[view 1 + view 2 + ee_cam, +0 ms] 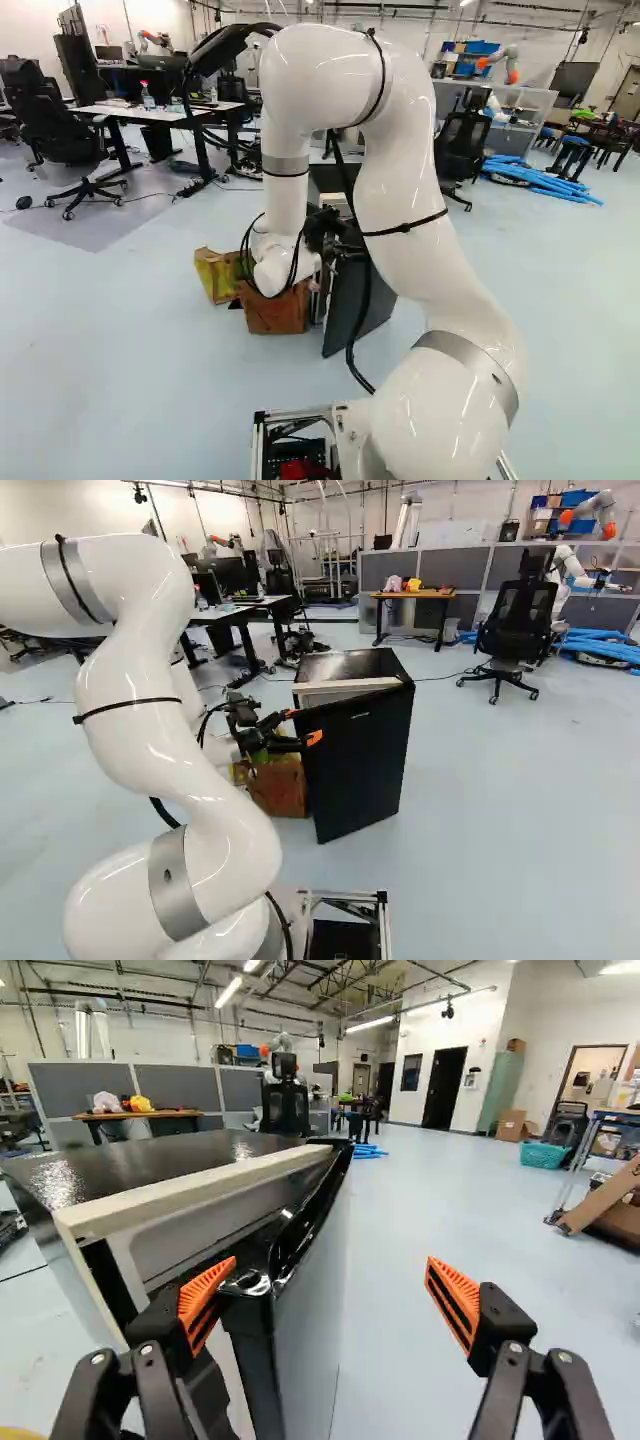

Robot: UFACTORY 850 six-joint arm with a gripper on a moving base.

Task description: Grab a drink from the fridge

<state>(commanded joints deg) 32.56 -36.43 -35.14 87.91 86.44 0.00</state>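
In the right base view my gripper (303,726) is at the upper edge of the black fridge (375,664), by its door (358,765). The door stands ajar, with a gap between it and the pale-rimmed body. In the wrist view the gripper (330,1295) is open, its orange-padded fingers wide apart. One finger overlaps the door's top corner (248,1282) beside the gap; the other stands out past the door's outer face (310,1305). Nothing is gripped. The arm partly hides the fridge in the left base view. I cannot make out a drink inside.
A brown cardboard box (275,308) and a yellow-green one (215,275) stand on the floor beside the fridge. Farther back are desks (170,115), an office chair (515,630), a small wooden table (412,595), blue tubes (535,178) and another robot (575,570).
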